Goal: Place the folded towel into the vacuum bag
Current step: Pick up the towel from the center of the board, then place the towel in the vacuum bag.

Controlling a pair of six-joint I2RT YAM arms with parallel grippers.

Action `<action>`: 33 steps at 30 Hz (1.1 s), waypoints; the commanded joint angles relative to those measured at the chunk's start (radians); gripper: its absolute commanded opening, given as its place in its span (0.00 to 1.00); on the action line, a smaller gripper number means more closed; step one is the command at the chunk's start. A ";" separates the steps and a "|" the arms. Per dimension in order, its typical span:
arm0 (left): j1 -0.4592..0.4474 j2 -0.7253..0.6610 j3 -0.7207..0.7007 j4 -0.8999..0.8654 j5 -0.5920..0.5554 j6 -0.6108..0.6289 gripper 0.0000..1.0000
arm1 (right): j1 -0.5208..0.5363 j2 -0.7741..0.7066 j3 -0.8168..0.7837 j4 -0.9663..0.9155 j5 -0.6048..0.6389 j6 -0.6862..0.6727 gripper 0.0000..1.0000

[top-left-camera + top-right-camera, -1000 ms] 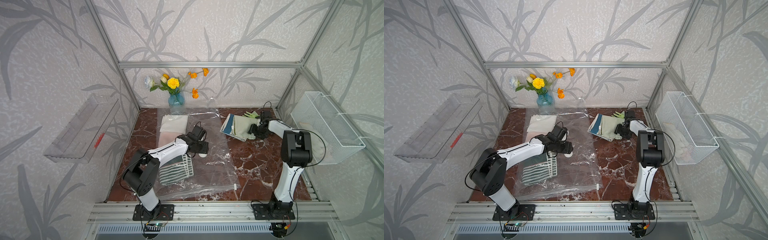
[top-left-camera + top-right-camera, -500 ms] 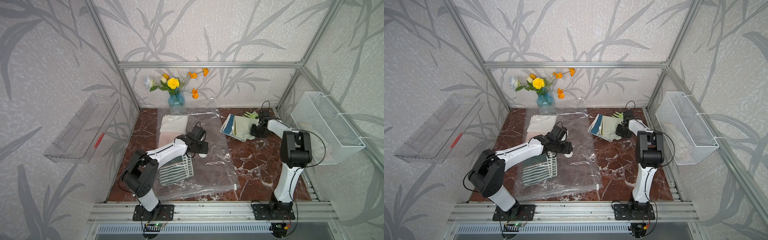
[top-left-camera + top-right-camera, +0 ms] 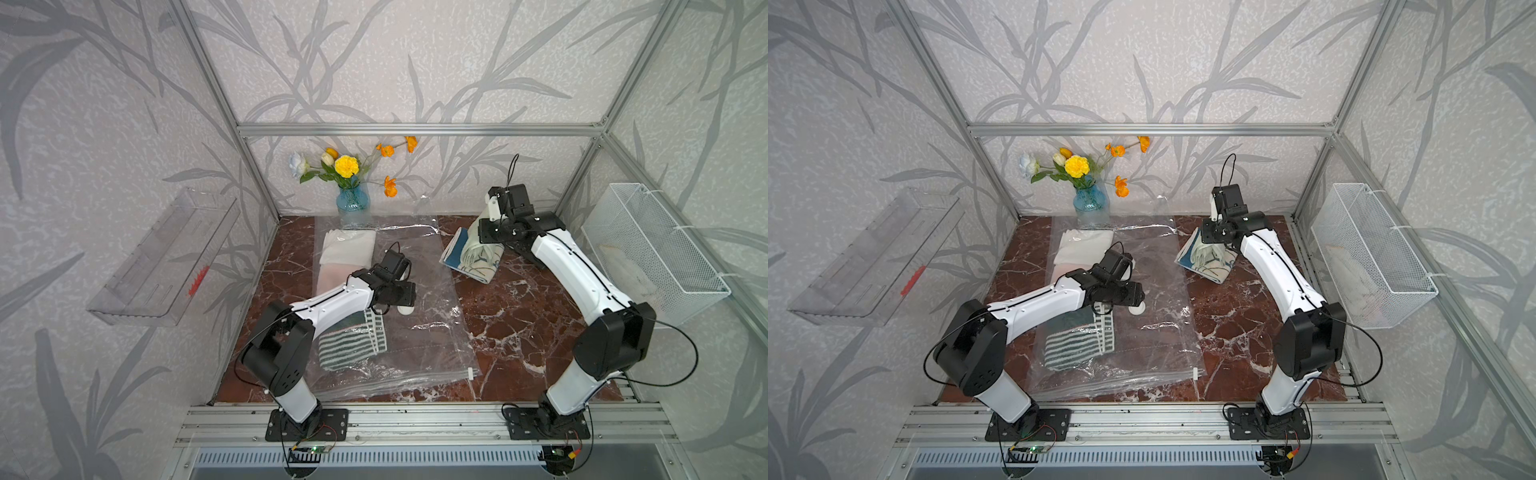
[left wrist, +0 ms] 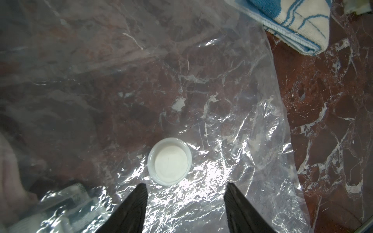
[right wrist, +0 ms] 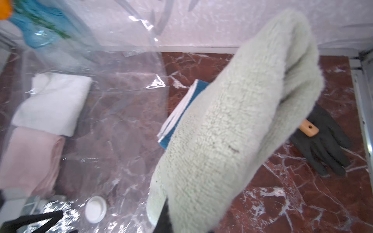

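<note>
**Q:** Where is the vacuum bag?

**A:** The vacuum bag (image 3: 419, 332) lies flat on the red marble desk (image 3: 519, 324), between the two arms. Its round white cap (image 4: 169, 161) faces up. A small white clip (image 3: 470, 372) sits on its near edge.

**Q:** And the towel?

**A:** The right end effector (image 3: 481, 237) is clamped on a pale green towel (image 5: 232, 121). It holds the towel raised at the far right of the desk, outside the bag. Below it lies a blue-and-white towel (image 3: 473, 262), just beside the bag's right edge.

**Q:** What about the other arm?

**A:** The left end effector (image 4: 185, 185) hovers over the plastic with its jaws apart and nothing between them. The cap is just ahead of its tips. The arm stretches across the left half of the bag.

**Q:** What else is around?

**A:** Three towels show under the clear plastic. A white towel (image 3: 349, 247) lies next to a pink towel (image 3: 338, 276), and a striped towel (image 3: 353, 340) lies nearer the front, partly hidden by the left arm. A black glove (image 5: 323, 145) lies on the desk past the raised towel, with a wooden handle (image 5: 308, 128) showing at it. A blue vase of flowers (image 3: 352, 198) stands at the back wall, just behind the bag. A white wire basket (image 3: 652, 249) hangs on the right wall, and a clear shelf (image 3: 166, 257) on the left wall.
</note>
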 commanded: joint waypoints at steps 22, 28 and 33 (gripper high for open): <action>0.064 -0.080 -0.014 0.049 0.137 -0.060 0.63 | -0.014 -0.114 -0.744 0.350 -0.521 0.233 0.71; -0.010 0.056 0.083 0.120 0.250 -0.112 0.65 | -0.118 -0.131 -0.769 0.325 -0.538 0.186 0.73; -0.062 0.207 0.193 0.181 0.311 -0.144 0.60 | -0.116 -0.061 -0.801 0.458 -0.552 0.252 0.71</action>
